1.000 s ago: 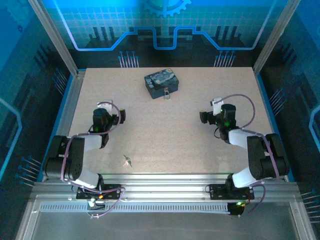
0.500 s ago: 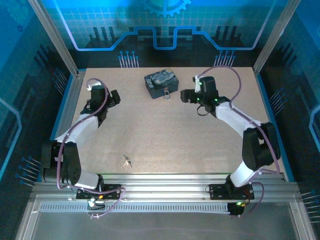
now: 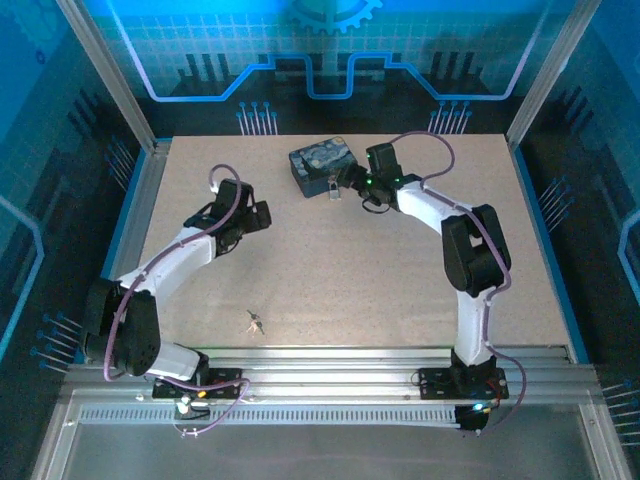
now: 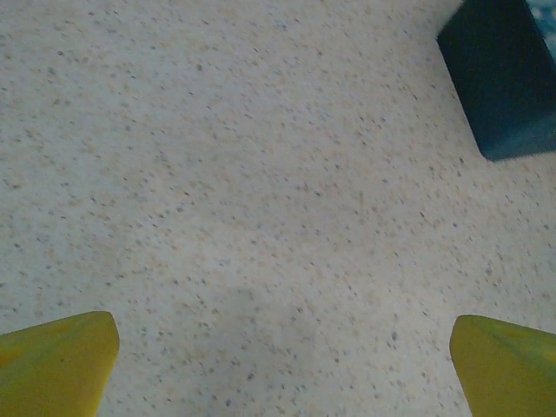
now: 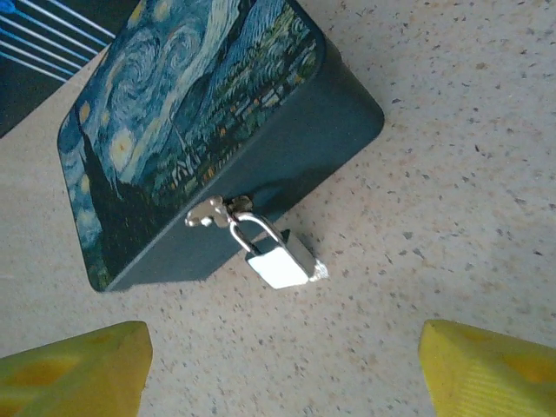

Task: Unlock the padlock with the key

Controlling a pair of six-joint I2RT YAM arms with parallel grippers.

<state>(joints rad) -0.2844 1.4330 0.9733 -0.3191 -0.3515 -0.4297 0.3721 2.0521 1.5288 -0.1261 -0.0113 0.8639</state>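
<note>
2 arms [image 3: 170, 265]: white links, black joints, purple cables [image 3: 425, 135], yellow fingertips [image 5: 82, 369].

1. Dark blue swirl-patterned box [image 3: 318, 160], lying flat toward 12 o'clock on the surface [image 3: 380, 270].
2. Speckled beige surface, edged by metal rails [image 3: 140, 215].
3. Blue gear-printed backdrop [image 3: 330, 40] beyond, at 12 o'clock.

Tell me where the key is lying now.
In the top view, the key lies near the front edge of the table, left of centre, far from the padlock hanging on the box.
</note>
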